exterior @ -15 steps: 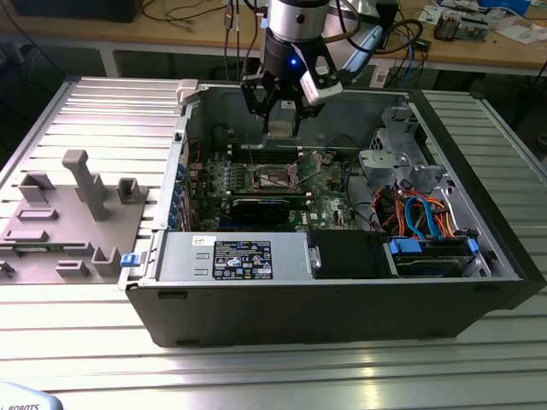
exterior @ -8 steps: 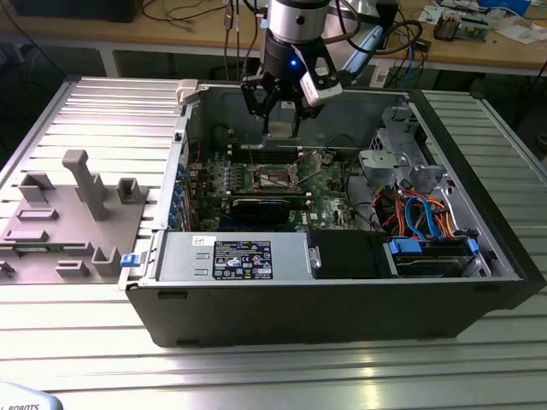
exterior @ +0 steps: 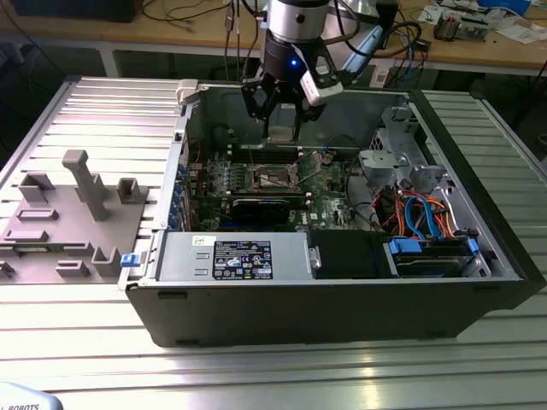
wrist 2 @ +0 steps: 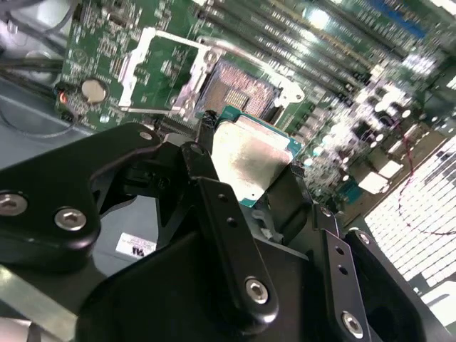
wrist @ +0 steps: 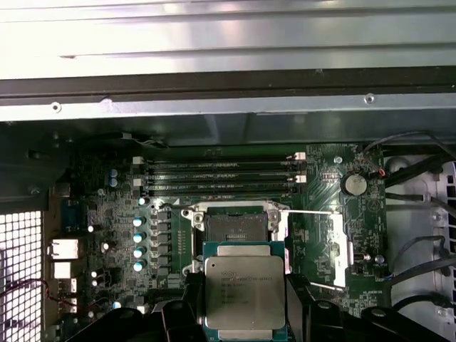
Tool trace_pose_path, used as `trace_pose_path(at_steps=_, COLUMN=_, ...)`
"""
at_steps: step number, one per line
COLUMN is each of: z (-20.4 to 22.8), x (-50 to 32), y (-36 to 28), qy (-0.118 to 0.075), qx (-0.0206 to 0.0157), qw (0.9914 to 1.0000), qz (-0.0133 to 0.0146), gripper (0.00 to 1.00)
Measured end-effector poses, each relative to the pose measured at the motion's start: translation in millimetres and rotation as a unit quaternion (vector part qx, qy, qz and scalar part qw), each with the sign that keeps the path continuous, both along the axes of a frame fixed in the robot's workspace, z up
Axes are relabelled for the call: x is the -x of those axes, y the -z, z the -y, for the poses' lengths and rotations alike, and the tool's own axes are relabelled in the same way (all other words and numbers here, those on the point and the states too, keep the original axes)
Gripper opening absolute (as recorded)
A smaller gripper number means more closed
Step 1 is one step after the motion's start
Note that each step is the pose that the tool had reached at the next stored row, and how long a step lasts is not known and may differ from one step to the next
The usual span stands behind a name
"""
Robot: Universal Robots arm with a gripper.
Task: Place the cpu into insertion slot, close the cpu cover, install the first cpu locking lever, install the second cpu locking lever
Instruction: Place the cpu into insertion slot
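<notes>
**Open case and fixtures on the table**

An open computer case (exterior: 342, 307) is being carried by the ribbed metal table (exterior: 256, 376). Grey fixture blocks (exterior: 81, 184) are being kept beside it at the exterior view's left. A labelled power supply (exterior: 235, 256) and blue and orange cables (exterior: 417, 215) are being housed inside. Long memory slots (wrist: 221, 174) and a coin battery (wrist: 354, 184) are being borne by the green board (wrist: 107, 214).

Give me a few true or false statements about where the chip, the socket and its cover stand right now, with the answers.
1. The gripper is clamped on the chip. True.
2. The chip sits in the socket. False: the socket is empty, and the chip is held clear of it.
3. The cover is shut over the socket. False: it stands open, off to one side of the socket.
4. The computer case is open, with the green board exposed. True.
</notes>
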State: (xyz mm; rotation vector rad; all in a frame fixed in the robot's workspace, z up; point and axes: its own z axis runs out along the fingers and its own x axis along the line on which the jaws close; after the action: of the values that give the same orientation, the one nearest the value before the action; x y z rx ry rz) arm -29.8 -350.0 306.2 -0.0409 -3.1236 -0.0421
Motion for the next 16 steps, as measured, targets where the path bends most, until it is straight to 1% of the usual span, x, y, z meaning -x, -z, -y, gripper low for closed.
trace_pose_path(at_steps=1, z=0.0, x=0.0, y=0.0, qy=0.000, qx=0.0079, qw=0.99997, qz=0.0000, gripper=0.54)
trace_pose_path(at_steps=2, z=0.0, x=0.0, y=0.1, qy=0.000, qx=0.0133, qw=0.99991, qz=0.0000, gripper=0.54)
trace_pose_path(at_steps=3, z=0.0, x=0.0, y=0.1, qy=0.000, qx=0.0259, qw=0.99966, qz=0.0000, gripper=0.54)
trace_pose_path(at_steps=5, z=0.0, x=0.0, y=0.1, qy=0.000, qx=0.0363, qw=0.99934, qz=0.0000, gripper=0.54)
trace_pose_path(at_steps=6, z=0.0, x=-0.1, y=0.8, qy=0.000, qx=0.0424, qw=0.99910, qz=0.0000, gripper=0.54)
trace_pose_path(at_steps=10, z=0.0, x=0.0, y=3.2, qy=0.000, qx=0.0425, qw=0.99910, qz=0.0001, gripper=0.54)
trace_pose_path(at_steps=11, z=0.0, x=0.1, y=3.5, qy=0.000, qx=0.0414, qw=0.99914, qz=0.0000, gripper=0.54)
trace_pose_path(at_steps=12, z=0.0, x=0.1, y=3.7, qy=0.000, qx=0.0338, qw=0.99943, qz=0.0000, gripper=0.54)
trace_pose_path(at_steps=13, z=0.0, x=0.3, y=3.7, qy=0.000, qx=0.0238, qw=0.99972, qz=0.0000, gripper=0.54)
trace_pose_path(at_steps=14, z=0.0, x=0.4, y=3.7, qy=0.000, qx=0.0185, qw=0.99983, qz=0.0000, gripper=0.54)
trace_pose_path(at_steps=15, z=-0.1, x=0.4, y=3.9, qy=0.000, qx=0.0171, qw=0.99985, qz=0.0001, gripper=0.54)
trace_pose_path(at_steps=16, z=-0.1, x=0.4, y=4.1, qy=0.000, qx=0.0171, qw=0.99985, qz=0.0001, gripper=0.54)
